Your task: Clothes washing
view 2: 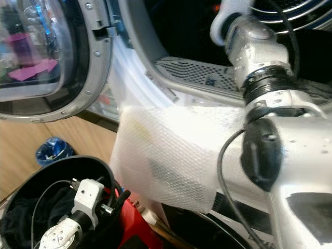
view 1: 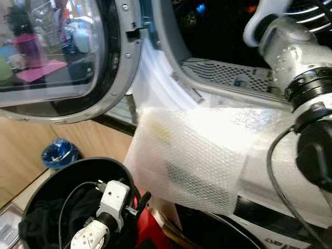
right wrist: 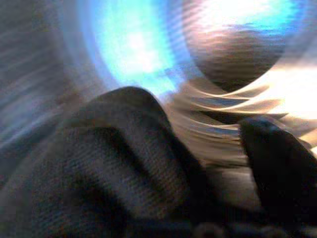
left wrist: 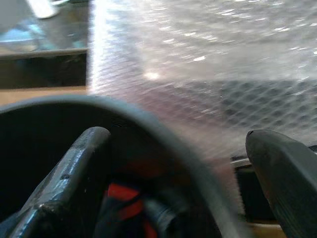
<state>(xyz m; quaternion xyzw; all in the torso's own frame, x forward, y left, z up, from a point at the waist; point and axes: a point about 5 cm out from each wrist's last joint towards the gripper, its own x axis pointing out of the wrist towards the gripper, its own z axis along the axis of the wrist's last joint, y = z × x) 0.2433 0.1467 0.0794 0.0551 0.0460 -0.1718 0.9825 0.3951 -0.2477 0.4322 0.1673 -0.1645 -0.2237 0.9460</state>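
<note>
Jaws of the left gripper stand released, the two black fingers set well apart and dipped over the rim of the black laundry basket. Nothing lies between them. Just below and ahead of those jaws sits dark clothing, with a red item beside it, so the arm is judged to be placed for the next pick-up rather than carrying anything.

Jaws of the right gripper are inside the drum of the washing machine, the silver right arm reaching through the open port. A fold of dark woven cloth lies against one finger and across the gap. Whether the jaws are clenched on it or have let it go cannot be told; the wrist view is blurred.

Washer door hangs swung fully aside, away from both arms, which keeps the port free for loading. Bubble wrap is draped over the machine's front lip, between the basket-side jaws and the port, probably as padding where arm or cloth passes over the edge.

Judgement: loading is under way, with clothing left in the basket.
</note>
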